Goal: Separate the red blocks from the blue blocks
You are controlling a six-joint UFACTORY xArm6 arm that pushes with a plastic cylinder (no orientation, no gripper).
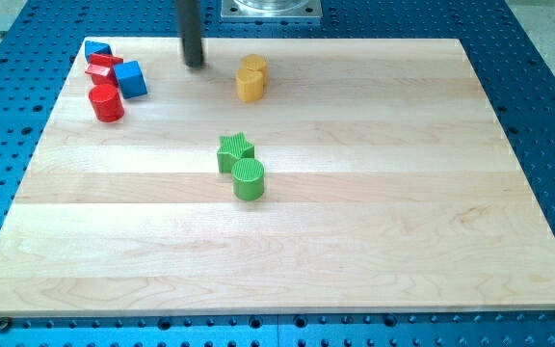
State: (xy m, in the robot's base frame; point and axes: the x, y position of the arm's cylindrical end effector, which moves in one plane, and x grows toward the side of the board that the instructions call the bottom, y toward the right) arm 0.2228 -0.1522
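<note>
Blocks stayed unsorted at the board's (355, 270) ten o'clock corner: a blue block (97, 49), a red block (102, 68), a blue cube (131, 79) and a red cylinder (106, 103) sat bunched, touching. My tip (195, 64), a bare rod with nothing to open or close, stood at their three o'clock, near but apart. Separation looked unstarted.

tool tip (195, 65) between blue cube (131, 79) and yellow blocks (251, 78) (touching neither).
</note>
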